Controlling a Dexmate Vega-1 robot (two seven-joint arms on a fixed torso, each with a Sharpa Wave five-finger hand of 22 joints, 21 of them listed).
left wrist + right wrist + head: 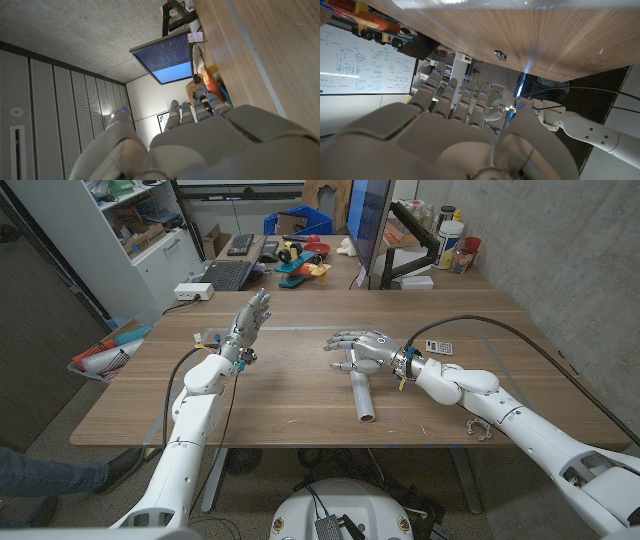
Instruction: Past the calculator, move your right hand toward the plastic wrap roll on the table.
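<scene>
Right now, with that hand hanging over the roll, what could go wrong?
The right hand hovers just above the far end of the plastic wrap roll, fingers spread. Coming down off-centre, it might nudge the roll, which could well roll across the table. The calculator lies close beside the right wrist, so a sideways swing of the arm could knock it.

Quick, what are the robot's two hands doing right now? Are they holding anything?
Left hand: open, fingers apart, raised over the table, holding nothing.
Right hand: open, fingers spread above the plastic wrap roll, not gripping it.
</scene>
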